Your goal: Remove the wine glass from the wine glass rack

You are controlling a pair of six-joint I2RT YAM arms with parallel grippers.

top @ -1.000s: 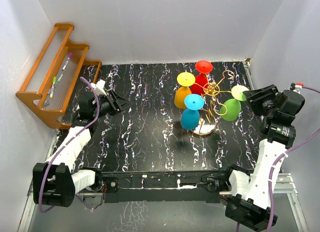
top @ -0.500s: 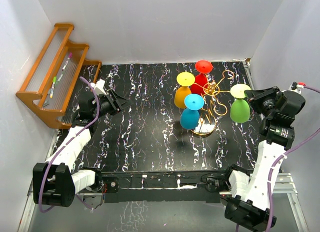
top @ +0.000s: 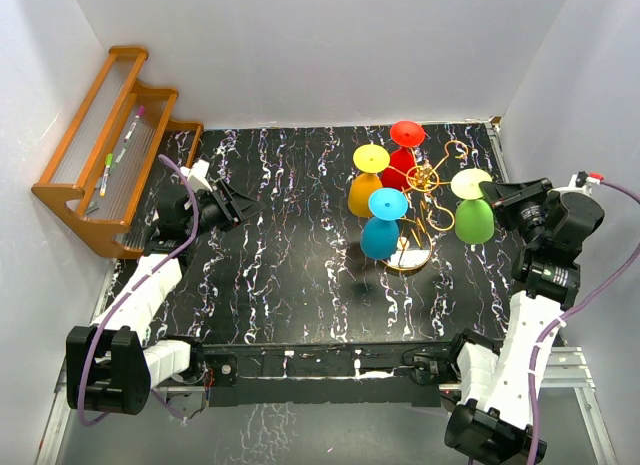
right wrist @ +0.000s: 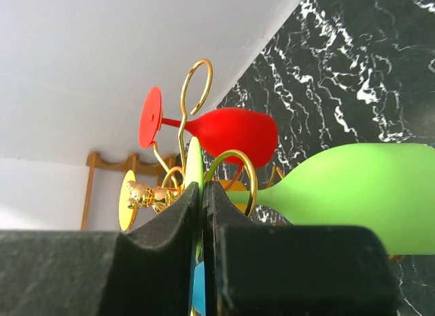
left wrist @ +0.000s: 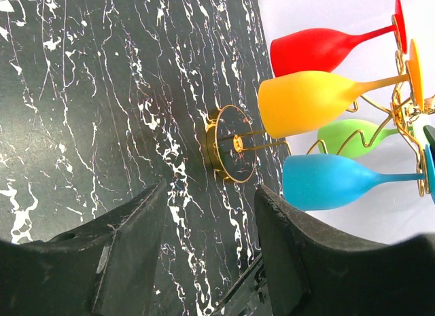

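The gold wine glass rack (top: 428,181) stands right of the table's middle, with several coloured glasses hanging bowl-down. The green wine glass (top: 473,221) hangs on its right arm. My right gripper (top: 490,192) is shut on that glass's thin pale-green foot (right wrist: 194,160); in the right wrist view the gripper (right wrist: 202,191) pinches the disc edge-on beside a gold loop (right wrist: 239,173), and the green bowl (right wrist: 360,194) lies to the right. My left gripper (top: 245,200) is open and empty at the left, aimed at the rack's round base (left wrist: 228,149) from a distance, its jaws (left wrist: 211,194) apart.
A red glass (top: 402,165), a yellow-orange glass (top: 366,193) and a blue glass (top: 380,235) hang on the same rack, close to the green one. An orange-brown wooden shelf (top: 110,150) holding pens stands at the back left. White walls enclose the table.
My right gripper has shut on the green glass's foot. The glass swung from tilted to hanging straight and shifted slightly left with the arm. The left arm has not moved.
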